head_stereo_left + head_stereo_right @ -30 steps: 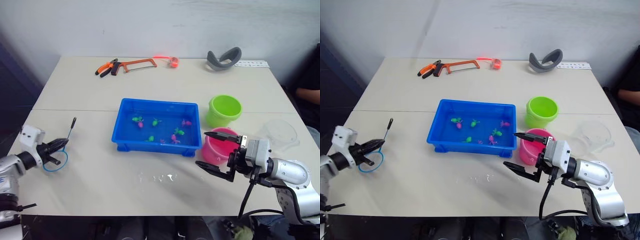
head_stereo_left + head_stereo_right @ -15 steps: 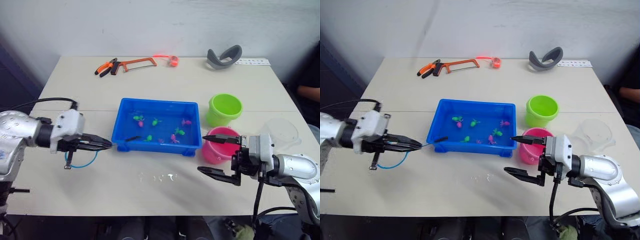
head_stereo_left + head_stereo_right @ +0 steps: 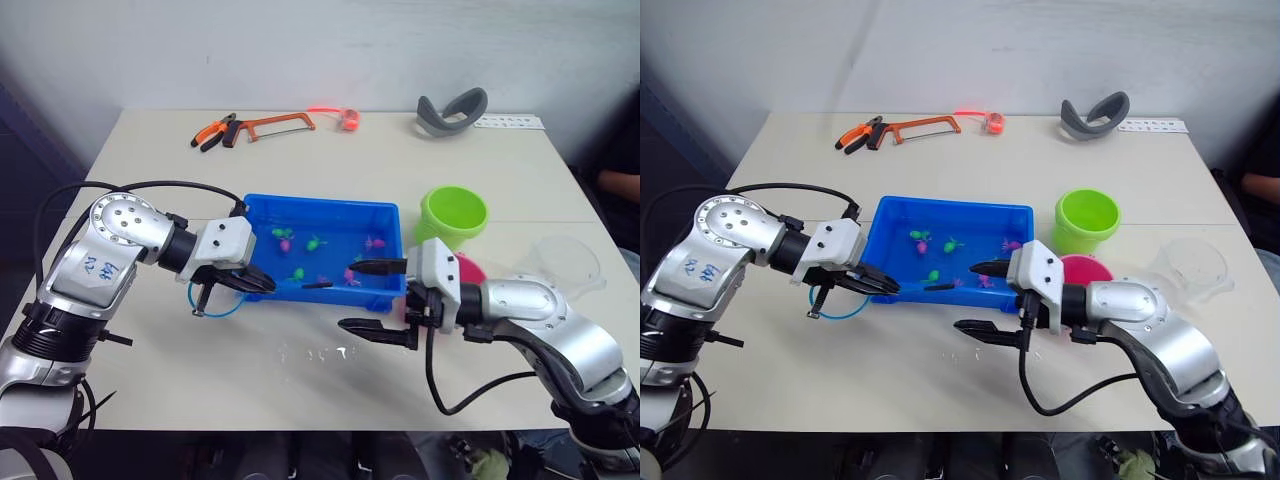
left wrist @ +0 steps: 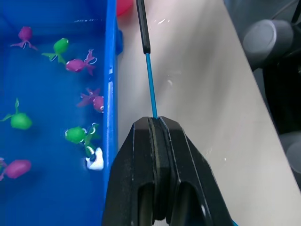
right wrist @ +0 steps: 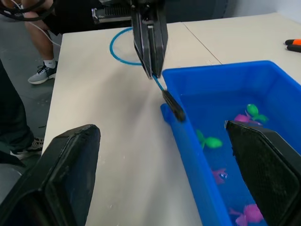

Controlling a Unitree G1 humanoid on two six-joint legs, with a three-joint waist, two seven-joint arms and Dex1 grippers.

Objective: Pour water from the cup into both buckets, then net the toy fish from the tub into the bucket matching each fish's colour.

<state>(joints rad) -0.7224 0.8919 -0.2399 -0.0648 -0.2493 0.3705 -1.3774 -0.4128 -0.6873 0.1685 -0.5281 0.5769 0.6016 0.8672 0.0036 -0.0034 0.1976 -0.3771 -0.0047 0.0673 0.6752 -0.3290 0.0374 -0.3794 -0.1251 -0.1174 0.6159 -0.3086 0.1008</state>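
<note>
Left hand pinching thin wire net beside glossy rectangular tub, right hand spread wide, empty.

arms: silver shells; black cables | claws: black fingers; white mounts

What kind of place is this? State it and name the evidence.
Probably a robot test room or workshop, not a home. A plain pale table against a bare wall holds a staged blue tub of toy fish, while a hacksaw and pliers lie at its far edge.
</note>
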